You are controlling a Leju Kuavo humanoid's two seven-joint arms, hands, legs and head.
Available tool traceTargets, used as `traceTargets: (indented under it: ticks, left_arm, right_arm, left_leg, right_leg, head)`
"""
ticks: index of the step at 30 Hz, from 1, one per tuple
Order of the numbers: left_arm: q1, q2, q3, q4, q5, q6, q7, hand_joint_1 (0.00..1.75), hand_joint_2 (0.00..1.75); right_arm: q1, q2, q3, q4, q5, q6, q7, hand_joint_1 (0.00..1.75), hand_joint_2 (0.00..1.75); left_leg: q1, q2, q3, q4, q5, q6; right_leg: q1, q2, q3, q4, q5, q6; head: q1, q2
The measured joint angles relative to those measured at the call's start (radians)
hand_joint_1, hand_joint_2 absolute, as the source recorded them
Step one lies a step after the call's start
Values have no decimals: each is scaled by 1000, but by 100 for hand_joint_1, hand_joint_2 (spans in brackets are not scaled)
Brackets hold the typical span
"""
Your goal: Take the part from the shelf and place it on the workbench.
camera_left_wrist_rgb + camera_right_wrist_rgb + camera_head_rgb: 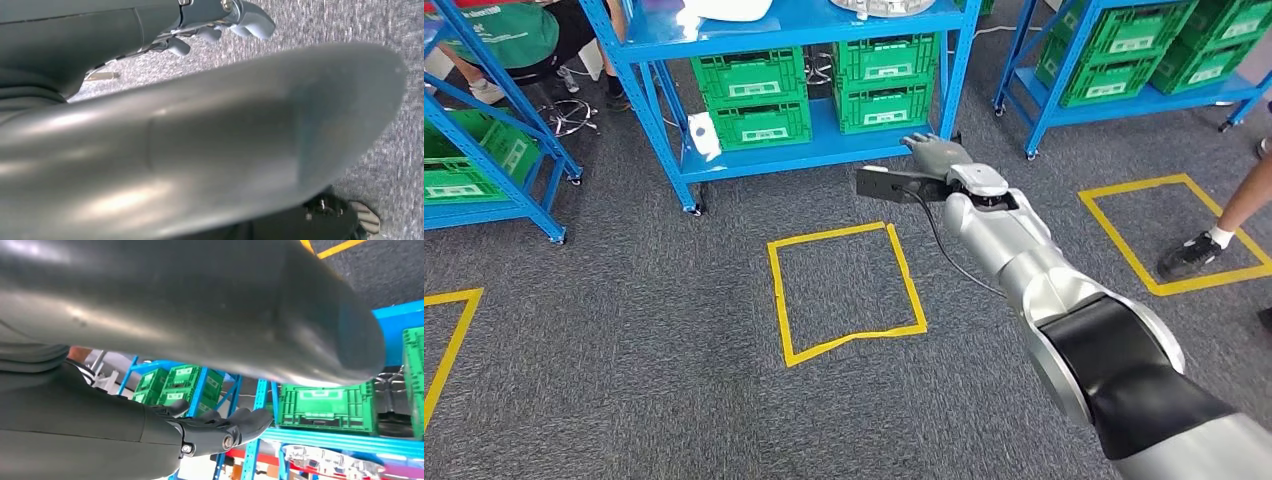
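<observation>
We are extending our right arm (pixel 1024 260) forward over the grey carpet (pixel 624 350) toward the blue shelf unit (pixel 824 150). Our right hand (pixel 936 155) is hovering just in front of the lower shelf deck, with its fingers (pixel 247 422) lying loosely apart and holding nothing; the right wrist view is showing them stretched out with the thumb (pixel 177 407) set off to one side. A black cable (pixel 944 245) is running along the forearm.

The part (pixel 886 6) we are taking to be the task's object, a silver metal piece, is lying on the upper deck of the shelf unit, cut off by the top edge of the head view, well above and apart from our right hand. A white object (pixel 724 10) is lying on the same deck beside it. Four green crates (pixel 819 95) are standing stacked in pairs on the lower deck.

Our left hand (pixel 220 25) is hanging over the carpet; its fingers are curling slightly with gaps between them, and nothing is in them.

A yellow tape square (pixel 844 290) is marking the floor in front of the shelf unit. A second tape square (pixel 1164 235) is lying to the right, with a person's shoe (pixel 1189 255) resting on its edge. A further blue rack (pixel 1124 70) with green crates is standing at the upper right.
</observation>
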Motion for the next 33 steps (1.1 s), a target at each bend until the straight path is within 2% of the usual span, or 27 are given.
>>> traceTargets:
  ticks: [1, 2, 4, 5, 6, 7, 8, 9, 10, 11, 14, 15, 16, 17, 19, 20, 21, 22, 23, 24, 25, 26, 27, 28, 30, 31, 33]
  left_arm:
    - [-1, -1, 0, 0, -1, 0, 1, 0, 0]
    - [-2, -3, 0, -1, -3, 0, 1, 0, 0]
    - [-2, -6, 0, 0, -10, 0, 3, 0, 0]
    - [-2, -7, 0, 0, -15, 0, 5, 0, 0]
    - [-1, -7, 0, 0, -19, 0, 7, 0, 0]
    - [0, -7, 0, 0, -22, 0, 8, 0, 0]
    - [0, -7, 0, 0, -26, 1, 10, 0, 0]
    - [0, -6, 0, 0, -29, 1, 11, 0, 0]
    - [-2, -6, 0, 1, -32, 2, 12, 0, 0]
    - [-4, -6, 0, 2, -35, 3, 12, 0, 0]
    - [-15, -8, 0, 1, -45, 7, 14, 0, 0]
    - [-16, -8, 0, 1, -49, 7, 15, 0, 0]
    - [-18, -8, 0, 0, -53, 7, 17, 0, 0]
    - [-21, -8, -1, 0, -57, 6, 19, 0, 0]
    - [-25, -9, -2, 0, -63, 4, 24, 0, 0]
    - [-26, -9, -2, 1, -66, 2, 25, 0, 0]
    - [-26, -10, -3, 1, -68, 1, 27, 0, 0]
    - [-25, -10, -3, 1, -70, 0, 27, 0, 0]
    - [-26, -10, -3, 1, -72, 0, 29, 0, 0]
    - [-26, -10, -4, 2, -75, -1, 31, 0, 0]
    - [-27, -10, -4, 2, -78, -1, 33, 0, 0]
    - [-29, -10, -5, 2, -81, -1, 37, 0, 0]
    - [-31, -10, -5, 2, -84, -1, 40, 0, 0]
    - [-32, -10, -7, 2, -87, -2, 43, 0, 0]
    - [-35, -9, -9, 1, -91, -7, 44, 0, 0]
    - [-36, -9, -10, 1, -93, -10, 41, 0, 0]
    - [-37, -10, -11, 1, -97, -16, 28, 0, 0]
  right_arm:
    - [-8, 1, 4, 1, -2, 0, 0, 0, 0]
    - [-14, 1, 7, 2, -3, -1, -1, 0, 0]
    - [-17, 1, 12, 6, -6, -1, -4, 0, 0]
    - [-16, 1, 14, 9, -7, 0, -7, 0, 0]
    - [-15, 1, 15, 11, -8, 0, -10, 0, 0]
    - [-15, 0, 15, 13, -9, 0, -13, 0, 0]
    - [-15, 0, 16, 15, -11, -1, -16, 0, 0]
    - [-16, -1, 16, 16, -14, -1, -17, 0, 0]
    - [-16, -2, 16, 18, -17, -2, -17, 0, 0]
    - [-15, -5, 16, 19, -20, -3, -17, 0, 0]
    - [-15, -17, 18, 21, -29, -10, -15, 0, 0]
    - [-15, -22, 19, 21, -32, -13, -16, 0, 0]
    - [-14, -28, 20, 21, -35, -16, -17, 0, 0]
    - [-11, -35, 21, 22, -37, -18, -17, 0, 0]
    - [2, -49, 23, 23, -40, -19, -17, 0, 0]
    - [10, -56, 23, 23, -41, -19, -17, 0, 0]
    - [16, -60, 25, 23, -42, -19, -18, 0, 0]
    - [18, -65, 26, 23, -43, -18, -18, 0, 0]
    - [19, -70, 28, 23, -43, -17, -18, 0, 0]
    - [20, -75, 30, 23, -44, -17, -18, 0, 0]
    - [19, -81, 32, 24, -45, -15, -17, 0, 0]
    - [19, -86, 34, 24, -47, -14, -17, 0, 0]
    - [19, -90, 36, 24, -49, -14, -17, 0, 0]
    - [16, -93, 38, 24, -51, -14, -16, 0, 0]
    - [9, -97, 39, 21, -55, -16, -16, 0, 0]
    - [4, -99, 40, 21, -57, -17, -16, 0, 0]
    - [2, -100, 41, 20, -61, -18, -17, 0, 0]
  left_leg:
    - [1, -1, -22, 43, -13, -5]
    - [2, -1, -61, 108, -28, -8]
    - [3, -1, -160, 246, -50, -12]
    - [3, -1, -199, 281, -39, -12]
    - [3, -1, -219, 277, -6, -10]
    - [2, -2, -221, 234, 45, -7]
    - [1, -3, -209, 167, 102, -2]
    - [-2, -5, -191, 108, 143, 3]
    - [-4, -7, -172, 59, 161, 8]
    - [-7, -9, -159, 30, 159, 14]
    - [-8, -10, -131, -5, 128, 32]
    - [-7, -10, -119, -15, 124, 39]
    - [-6, -11, -104, -24, 120, 45]
    - [-5, -12, -90, -33, 114, 49]
    - [-5, -15, -63, -40, 97, 55]
    - [-5, -16, -48, -40, 85, 54]
    - [-5, -16, -32, -40, 72, 53]
    - [-5, -16, -13, -39, 58, 51]
    - [-5, -15, 6, -38, 43, 49]
    - [-6, -15, 23, -37, 28, 46]
    - [-6, -15, 36, -34, 14, 41]
    - [-6, -16, 43, -32, 1, 35]
    - [-7, -15, 49, -28, -8, 28]
    - [-6, -14, 53, -24, -11, 21]
    - [-5, -11, 49, 0, -11, 10]
    - [-4, -11, 31, 33, -11, 6]
    - [0, -10, -42, 149, -37, -3]
  right_leg:
    - [-2, 1, 10, -1, -7, -6]
    - [-2, 1, 20, -1, -15, -12]
    - [-1, 3, 42, -2, -35, -16]
    - [0, 4, 56, -2, -46, -17]
    - [0, 7, 70, -2, -57, -16]
    - [-1, 9, 86, -2, -69, -14]
    - [-2, 11, 101, -3, -81, -10]
    - [-2, 13, 112, -5, -92, -5]
    - [-2, 15, 119, -10, -100, 0]
    - [-1, 17, 123, -15, -104, 7]
    - [-2, 17, 128, -14, -94, 25]
    - [-2, 14, 117, 12, -87, 28]
    - [-2, 12, 92, 54, -83, 28]
    - [0, 10, 52, 113, -89, 27]
    - [4, 9, -40, 221, -126, 28]
    - [5, 9, -78, 248, -144, 30]
    - [5, 9, -101, 243, -148, 32]
    - [5, 8, -109, 209, -127, 34]
    - [3, 5, -105, 151, -80, 36]
    - [2, -1, -97, 86, -11, 36]
    - [4, -7, -88, 35, 36, 34]
    - [7, -12, -82, 6, 73, 28]
    - [9, -14, -80, -3, 86, 20]
    - [12, -14, -76, 0, 74, 10]
    - [10, -10, -62, -3, 69, -6]
    - [9, -9, -53, -6, 65, -12]
    - [8, -6, -37, -10, 54, -20]
  head:
    - [-2, 0]
    - [-4, 0]
    - [-5, 0]
    - [-5, 0]
    - [-5, 0]
    - [-5, 0]
    - [-6, 0]
    - [-8, 0]
    - [-10, 0]
    - [-13, 0]
    - [-14, 0]
    - [-14, 0]
    - [-13, 0]
    - [-11, 0]
    - [-10, 0]
    - [-10, 0]
    - [-9, 0]
    - [-9, 0]
    - [-9, 0]
    - [-9, 0]
    - [-10, 0]
    - [-11, 0]
    - [-12, 0]
    - [-14, 0]
    - [-16, 0]
    - [-17, 0]
    - [-18, 0]
